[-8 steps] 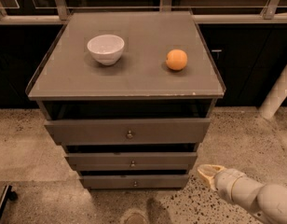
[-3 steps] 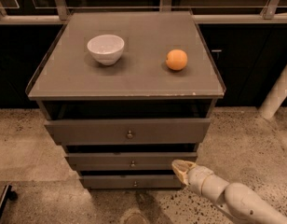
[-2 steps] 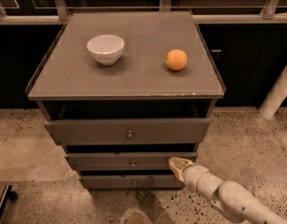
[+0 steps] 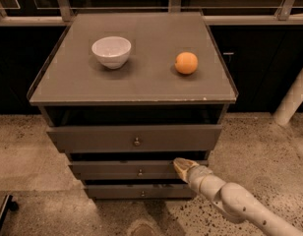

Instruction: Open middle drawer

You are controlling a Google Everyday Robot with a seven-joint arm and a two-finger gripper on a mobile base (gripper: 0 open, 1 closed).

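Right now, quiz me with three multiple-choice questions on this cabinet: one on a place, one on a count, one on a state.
1. Relative to the middle drawer and its knob, the gripper is: A left of the knob; B right of it; C on it.
2. The cabinet has: A two drawers; B four; C three.
3. The bowl stands: A upright; B upside down; C on its side.
Answers: B, its tip is by that front's right part; C, three fronts show; A, its opening faces up.

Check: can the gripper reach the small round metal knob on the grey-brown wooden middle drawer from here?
Probably yes: the gripper is at the front of the middle drawer, right of its knob, nothing between.
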